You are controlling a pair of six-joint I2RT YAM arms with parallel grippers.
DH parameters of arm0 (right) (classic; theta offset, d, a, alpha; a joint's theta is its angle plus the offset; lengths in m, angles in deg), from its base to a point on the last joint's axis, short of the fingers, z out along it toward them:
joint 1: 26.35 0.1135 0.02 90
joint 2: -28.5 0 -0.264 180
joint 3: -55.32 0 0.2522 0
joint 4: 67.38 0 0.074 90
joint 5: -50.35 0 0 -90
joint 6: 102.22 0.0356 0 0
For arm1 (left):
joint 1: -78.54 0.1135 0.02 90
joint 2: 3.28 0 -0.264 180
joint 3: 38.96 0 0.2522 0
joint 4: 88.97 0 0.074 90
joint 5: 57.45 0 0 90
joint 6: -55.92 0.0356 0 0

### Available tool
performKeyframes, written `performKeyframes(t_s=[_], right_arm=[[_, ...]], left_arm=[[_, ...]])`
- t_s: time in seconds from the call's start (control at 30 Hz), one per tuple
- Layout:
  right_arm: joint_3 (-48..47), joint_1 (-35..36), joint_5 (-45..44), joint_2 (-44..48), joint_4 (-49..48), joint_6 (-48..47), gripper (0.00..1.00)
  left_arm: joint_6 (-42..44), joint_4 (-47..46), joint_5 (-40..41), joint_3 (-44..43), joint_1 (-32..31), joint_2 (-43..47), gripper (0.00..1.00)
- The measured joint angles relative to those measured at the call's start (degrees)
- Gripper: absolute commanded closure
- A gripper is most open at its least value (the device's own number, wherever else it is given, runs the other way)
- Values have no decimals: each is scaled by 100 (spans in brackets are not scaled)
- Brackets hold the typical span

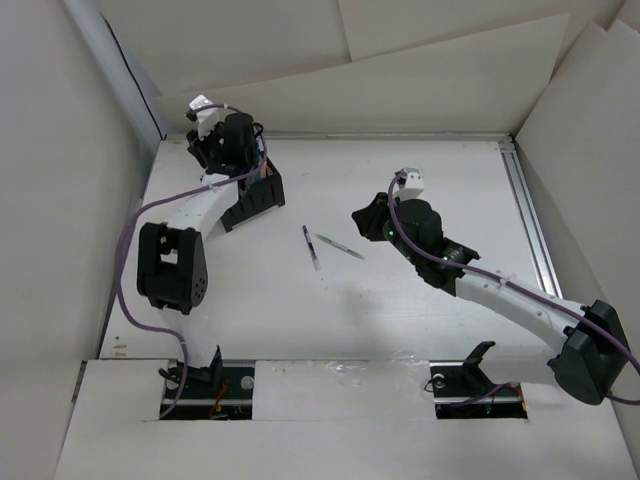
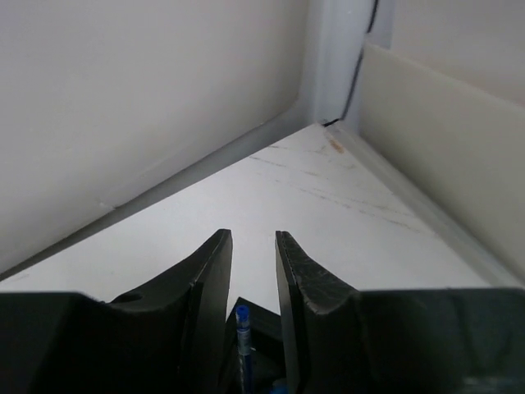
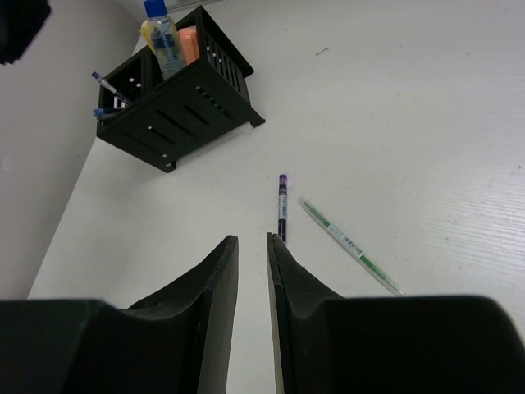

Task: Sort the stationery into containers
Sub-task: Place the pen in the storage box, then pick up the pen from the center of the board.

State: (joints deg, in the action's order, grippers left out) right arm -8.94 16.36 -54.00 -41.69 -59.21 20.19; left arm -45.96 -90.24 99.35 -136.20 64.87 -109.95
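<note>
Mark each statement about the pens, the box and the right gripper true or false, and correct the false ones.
1. Two pens lie loose on the table. True: a dark pen and a green pen lie outside the box.
2. The right gripper holds a pen. False: nothing is between its fingers.
3. A blue-capped tube stands in the box. True.
4. The box lies tipped over in the middle of the table. False: it stands upright near the far left corner.
5. The two loose pens are crossed. False: they lie apart, side by side.
</note>
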Motion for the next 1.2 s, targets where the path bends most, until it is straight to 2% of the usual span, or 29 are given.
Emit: performKeyframes(t_s=[0.03,0.1,0.17,0.2,0.3,0.43,0.57,0.6,0.67,0.9,1.2], right_arm=[[0,0,-2,0,0,0,73],[0,0,-7,0,0,-4,79],[0,0,-28,0,0,-24,87],[0,0,-39,0,0,-26,95],[0,0,-105,0,0,-39,100],[0,-22,-192,0,0,-42,100],[4,-103,-236,2,2,-2,100],[11,-116,-243,7,0,2,100],[37,-122,-260,11,0,4,96],[74,-142,-262,11,2,44,78],[74,-179,-199,11,2,42,77]], left_arm=[[-166,131,-144,0,0,181,79],[-535,437,-437,-13,-24,557,84],[-944,734,-776,-13,-94,992,94],[-1158,813,-935,-4,-181,1207,97],[-1655,901,-1316,210,-723,1775,100],[-2186,1016,-1904,756,-1797,2048,100],[-2546,1447,-2647,1169,-2391,1606,90],[-2616,1523,-2874,1283,-2428,1464,81],[-2734,1637,-3283,1580,-2430,1241,77],[-3049,1770,-4054,2208,-2409,942,77],[-3152,1722,-4096,1965,-2411,42,77]])
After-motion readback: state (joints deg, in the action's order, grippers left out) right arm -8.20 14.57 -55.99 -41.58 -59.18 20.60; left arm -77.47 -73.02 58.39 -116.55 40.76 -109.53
